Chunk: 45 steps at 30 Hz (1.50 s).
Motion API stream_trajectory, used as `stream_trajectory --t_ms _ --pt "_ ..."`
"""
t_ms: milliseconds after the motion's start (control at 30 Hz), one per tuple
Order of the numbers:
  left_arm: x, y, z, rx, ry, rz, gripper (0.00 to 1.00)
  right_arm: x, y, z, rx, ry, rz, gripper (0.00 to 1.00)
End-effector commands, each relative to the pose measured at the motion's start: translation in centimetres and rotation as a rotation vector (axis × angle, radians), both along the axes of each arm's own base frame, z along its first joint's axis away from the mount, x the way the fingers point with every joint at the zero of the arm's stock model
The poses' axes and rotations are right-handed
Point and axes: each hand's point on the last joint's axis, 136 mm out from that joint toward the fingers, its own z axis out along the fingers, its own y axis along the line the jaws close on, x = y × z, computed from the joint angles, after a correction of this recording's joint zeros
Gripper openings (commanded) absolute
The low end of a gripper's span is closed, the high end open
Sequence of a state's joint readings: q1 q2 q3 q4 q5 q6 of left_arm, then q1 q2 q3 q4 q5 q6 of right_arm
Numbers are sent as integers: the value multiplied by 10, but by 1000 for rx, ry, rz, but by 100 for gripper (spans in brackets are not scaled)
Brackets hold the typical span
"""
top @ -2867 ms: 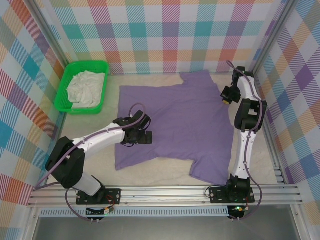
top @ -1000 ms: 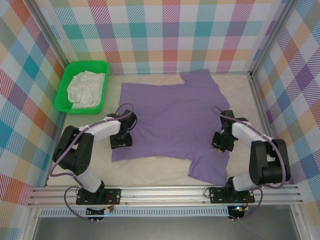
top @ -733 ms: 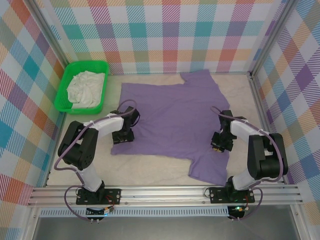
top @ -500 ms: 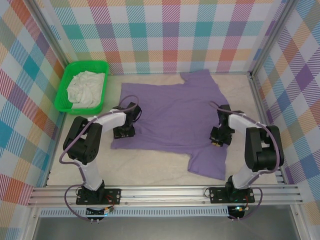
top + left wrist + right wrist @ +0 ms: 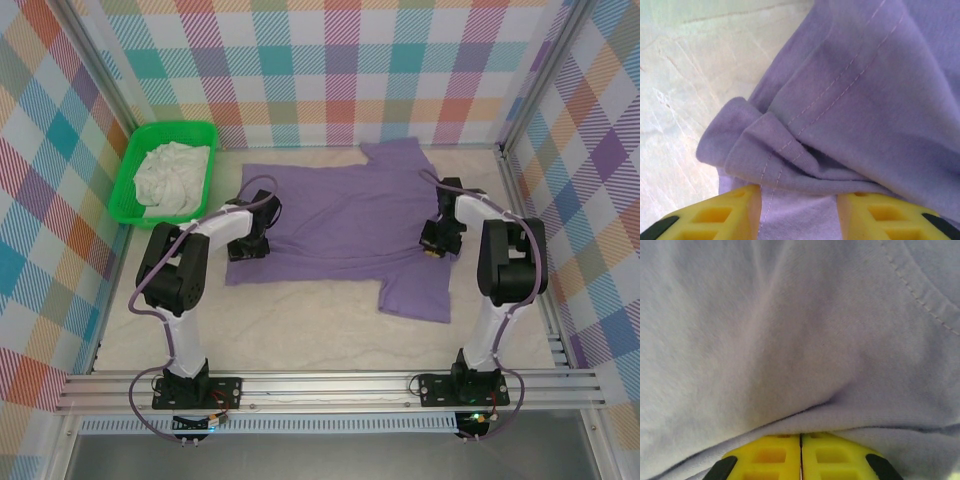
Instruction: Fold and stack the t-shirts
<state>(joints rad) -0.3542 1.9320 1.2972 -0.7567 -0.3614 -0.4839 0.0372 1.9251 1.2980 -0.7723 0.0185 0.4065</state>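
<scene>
— Across the middle of the table (image 5: pixel 300 340), what lies there?
— One lavender t-shirt (image 5: pixel 340 225), spread fairly flat. One sleeve points toward 1 o'clock, the other toward 5 o'clock.
— And the left gripper (image 5: pixel 248 247)?
— It sits on the shirt's 8 o'clock corner. In the left wrist view its yellow fingers (image 5: pixel 735 210) stand partly apart, with a bunched fold of stitched hem lying loose just beyond their tips.
— The right gripper (image 5: pixel 437 245)?
— That one is at the shirt's 3 o'clock edge. Its fingers are pressed together and cloth puckers out from the tips, so it pinches the shirt.
— The other shirt?
— An off-white t-shirt (image 5: pixel 172 175) lies crumpled inside the green basket (image 5: pixel 128 185) at the table's 10 o'clock corner, well apart from both grippers.
</scene>
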Motion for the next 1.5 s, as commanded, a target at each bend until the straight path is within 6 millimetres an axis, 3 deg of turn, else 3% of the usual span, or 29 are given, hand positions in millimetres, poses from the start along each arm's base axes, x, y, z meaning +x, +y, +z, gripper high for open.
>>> stream_trajectory --t_ms 0,133,267,400,500,667,800,967,1067,1200,1300,1467 --pt "11 4 9 16 -18 -7 39 1 -3 -5 2 31 6 8" --pt "12 -4 37 -29 -67 -17 33 5 5 17 46 -12 26 8" --pt "13 -12 83 -78 -146 -42 32 12 11 61 78 -100 58 11" --pt "31 -17 109 -104 -192 -73 34 38 13 93 79 -187 112 13" --pt "54 -23 108 -133 -194 -84 36 67 12 102 72 -223 154 13" --pt "105 -41 93 -271 -209 -80 52 123 16 92 117 -274 178 15" --pt "143 -49 85 -296 -242 -77 56 159 18 73 130 -258 190 16" --pt "180 -53 60 -313 -260 -53 56 185 18 34 132 -207 191 12" --pt "193 -51 37 -305 -226 -34 55 184 16 9 128 -164 174 12" --pt "191 -45 -2 -274 -134 -2 54 170 16 -20 135 -83 154 11" --pt "179 -42 -25 -262 -62 16 53 160 18 -27 155 -49 157 10" --pt "155 -39 -40 -258 14 18 44 144 14 -28 133 -16 160 10"
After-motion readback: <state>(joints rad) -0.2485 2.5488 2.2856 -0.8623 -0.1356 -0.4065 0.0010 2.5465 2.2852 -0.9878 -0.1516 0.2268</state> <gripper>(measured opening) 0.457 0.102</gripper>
